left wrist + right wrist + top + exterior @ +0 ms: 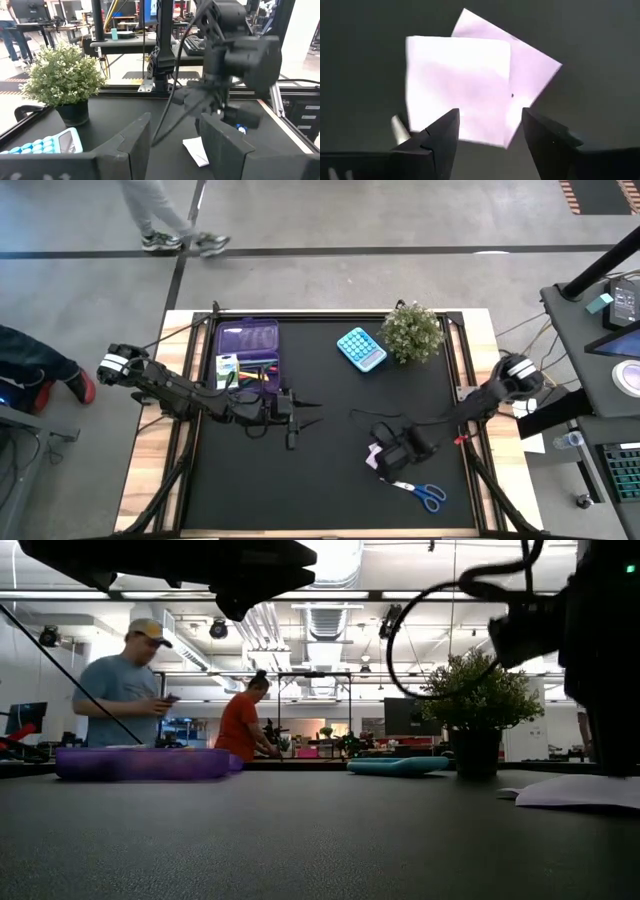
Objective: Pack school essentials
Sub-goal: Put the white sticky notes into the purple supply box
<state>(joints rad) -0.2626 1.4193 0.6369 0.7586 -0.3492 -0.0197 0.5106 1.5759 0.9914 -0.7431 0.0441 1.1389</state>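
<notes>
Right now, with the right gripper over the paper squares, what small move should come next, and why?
Probably lower the right gripper straight down and close on the paper. Its fingers are open directly above the pale squares, which lie flat on the mat and are not yet gripped. The left gripper waits open beside the purple case.

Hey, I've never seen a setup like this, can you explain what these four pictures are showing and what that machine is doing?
It is a robot with two dark arms at a black table. One picture looks straight down, one looks level across the tabletop, and two come from cameras on the wrists. On the table lie a purple case with pens, a blue calculator, a potted plant, scissors and pale paper squares. The left gripper hangs open and empty mid-table. The right gripper hovers open right above the paper, holding nothing. People stand in the room behind.
</notes>
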